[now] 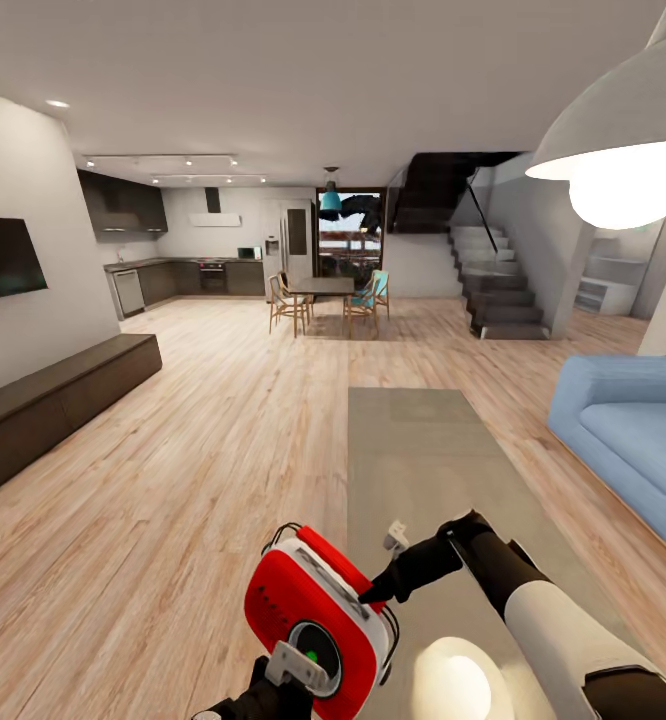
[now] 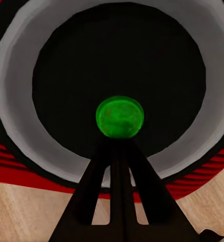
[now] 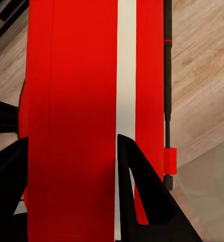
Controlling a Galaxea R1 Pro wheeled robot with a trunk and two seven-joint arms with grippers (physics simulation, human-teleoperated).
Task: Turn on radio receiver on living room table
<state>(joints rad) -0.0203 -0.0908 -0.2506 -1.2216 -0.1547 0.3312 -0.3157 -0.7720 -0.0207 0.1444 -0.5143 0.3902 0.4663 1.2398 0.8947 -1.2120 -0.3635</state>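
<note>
The right gripper point(image 1: 373, 590) is clamped on the radio receiver point(image 1: 313, 620): in the right wrist view its two dark fingers point(image 3: 142, 191) sit on either side of the red body, with the white stripe running up from under the right-hand one. The radio is held off the floor, tilted, just beside the near left corner of the table point(image 1: 423, 470) and over the wood floor point(image 1: 173, 480).

The left gripper point(image 1: 298, 668) is at the radio's red front face, its tip against the round dial point(image 2: 119, 91) — in the left wrist view a dark finger point(image 2: 117, 191) reaches up to the green centre point(image 2: 119, 117). Its fingers appear drawn together.

Beyond the table, a blue sofa point(image 1: 633, 440) lies to its right — a long dark bench cabinet point(image 1: 53, 400) and wall-mounted TV point(image 1: 3, 258) to its left.
</note>
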